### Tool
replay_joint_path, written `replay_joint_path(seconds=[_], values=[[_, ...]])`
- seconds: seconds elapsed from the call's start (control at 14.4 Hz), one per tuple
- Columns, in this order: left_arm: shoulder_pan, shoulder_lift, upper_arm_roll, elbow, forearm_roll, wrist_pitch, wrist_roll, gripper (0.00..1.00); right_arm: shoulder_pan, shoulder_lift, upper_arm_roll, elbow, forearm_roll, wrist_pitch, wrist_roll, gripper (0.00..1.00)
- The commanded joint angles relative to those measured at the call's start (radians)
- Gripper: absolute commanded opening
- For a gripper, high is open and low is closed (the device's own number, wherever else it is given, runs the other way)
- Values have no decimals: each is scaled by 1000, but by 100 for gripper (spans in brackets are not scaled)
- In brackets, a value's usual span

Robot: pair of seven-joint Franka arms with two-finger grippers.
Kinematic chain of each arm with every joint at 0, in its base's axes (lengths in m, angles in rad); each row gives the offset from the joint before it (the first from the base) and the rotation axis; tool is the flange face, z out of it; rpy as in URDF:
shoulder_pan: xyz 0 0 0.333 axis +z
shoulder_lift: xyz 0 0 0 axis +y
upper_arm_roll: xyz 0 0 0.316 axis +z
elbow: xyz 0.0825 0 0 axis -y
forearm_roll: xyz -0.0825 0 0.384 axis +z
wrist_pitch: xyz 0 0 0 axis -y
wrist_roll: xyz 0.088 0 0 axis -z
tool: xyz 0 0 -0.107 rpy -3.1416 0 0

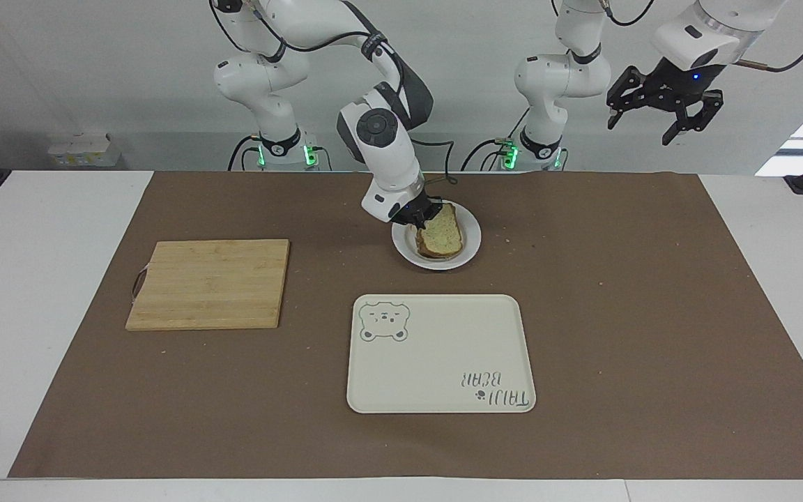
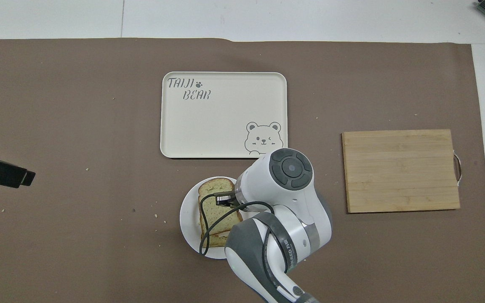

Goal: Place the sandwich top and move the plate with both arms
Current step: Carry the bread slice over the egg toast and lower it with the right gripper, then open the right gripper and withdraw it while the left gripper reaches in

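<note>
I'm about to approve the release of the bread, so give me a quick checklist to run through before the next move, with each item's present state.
1. Sandwich top lies over the lower slice on the plate: ok.
2. Right gripper is at the sandwich top's edge; whether its fingers grip it: cannot tell.
3. Sandwich top fully settled, not tilted: cannot tell.
4. Left gripper raised, open, waiting off its end of the table: ok.
5. Tray bare for the plate: ok.

Right end effector (image 1: 421, 222) low, left end effector (image 1: 663, 111) raised.
</note>
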Motion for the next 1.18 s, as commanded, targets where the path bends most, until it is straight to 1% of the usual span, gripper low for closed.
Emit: replay_joint_path(seconds=[0.0, 0.14, 0.28, 0.35, 0.42, 0.48, 0.69, 0.9, 1.11], values=[[-6, -29, 4, -35, -9, 11, -6, 100, 15, -1, -3, -25, 41, 30, 24, 0], [-17, -34, 2, -45, -9, 13, -7, 100, 17, 0, -3, -38, 45, 34, 30, 0], [-58, -56, 2, -78, -24, 16, -6, 100, 26, 2, -3, -59, 47, 68, 49, 0], [-72, -72, 4, -98, -40, 22, -6, 100, 20, 5, -3, -61, 47, 68, 41, 12], [-60, -75, 7, -103, -40, 37, -6, 100, 14, 6, -4, -61, 47, 68, 39, 49], [-60, -69, 10, -97, -41, 48, -6, 100, 9, 8, -6, -59, 47, 68, 36, 99], [-60, -67, 12, -97, -41, 90, -3, 100, -22, 19, -16, -33, -8, 73, 10, 100], [-58, -67, 13, -97, -41, 86, -1, 100, -143, 10, -9, 27, -155, 56, -29, 100], [-57, -67, 16, -97, -40, 82, 0, 100, -213, -6, -16, 48, -183, 56, -83, 100]])
